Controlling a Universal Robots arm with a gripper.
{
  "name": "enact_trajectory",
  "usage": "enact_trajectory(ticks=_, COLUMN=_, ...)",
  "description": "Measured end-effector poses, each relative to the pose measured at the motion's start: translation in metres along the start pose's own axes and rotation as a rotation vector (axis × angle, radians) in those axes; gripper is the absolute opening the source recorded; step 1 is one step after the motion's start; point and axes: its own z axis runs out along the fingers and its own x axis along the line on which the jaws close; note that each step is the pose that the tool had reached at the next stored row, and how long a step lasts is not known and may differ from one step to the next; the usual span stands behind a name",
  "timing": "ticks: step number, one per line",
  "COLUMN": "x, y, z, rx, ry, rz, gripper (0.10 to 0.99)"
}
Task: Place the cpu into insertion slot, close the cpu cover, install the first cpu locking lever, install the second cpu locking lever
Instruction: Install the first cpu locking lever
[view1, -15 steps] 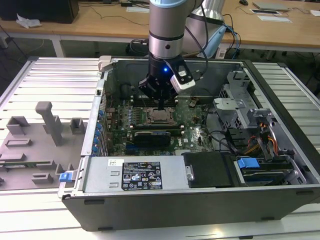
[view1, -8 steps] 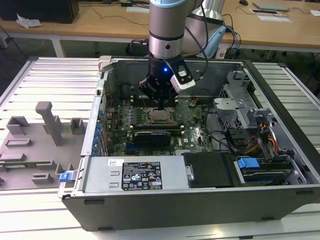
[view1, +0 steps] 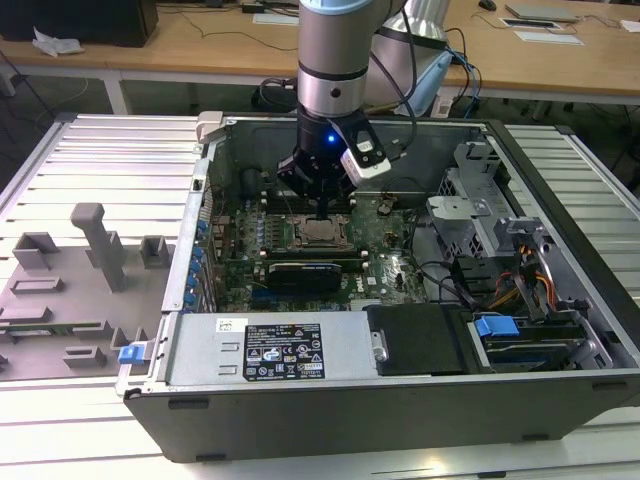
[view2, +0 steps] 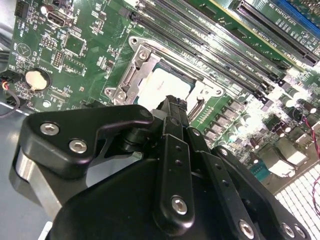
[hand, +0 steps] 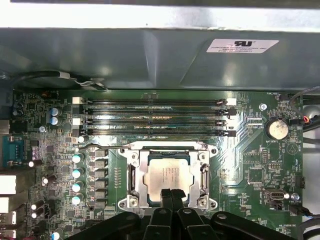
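Observation:
The cpu (hand: 169, 174) lies flat in the insertion slot (hand: 125, 150), its silver-grey top showing through the square window of the cpu cover (hand: 134, 172). The cover lies down over the chip. A thin lever rod (hand: 100, 146) runs along the socket's edge nearest the memory slots. My gripper (hand: 173, 193) is shut, with its two black fingertips together at the socket's edge just over the chip's rim. The second wrist view shows the fingertips (view2: 175, 106) at the border of the cpu (view2: 165, 82). In the exterior view the gripper (view1: 322, 208) hangs right above the socket (view1: 318, 234).
Long memory slots (hand: 155, 117) lie beside the socket, with the grey case wall (hand: 150, 55) beyond them. A black card (view1: 305, 272) sits on the board, near a metal power supply box (view1: 270, 350). A drive cage and cables (view1: 500, 270) stand at the exterior view's right. A grey fixture tray (view1: 70, 290) lies outside the case.

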Motion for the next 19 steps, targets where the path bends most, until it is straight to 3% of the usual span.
enact_trajectory(ticks=2, x=-0.0001, y=0.0001, z=-0.0053, rx=0.000, ry=-0.0001, rz=0.000, gripper=0.106)
enact_trajectory(ticks=7, x=0.0000, y=0.0001, z=-0.0055, rx=0.000, ry=0.0000, rz=0.000, gripper=0.106)
enact_trajectory(ticks=19, x=0.0140, y=0.0001, z=-0.0057, rx=0.000, ry=-0.0004, rz=0.000, gripper=0.106)
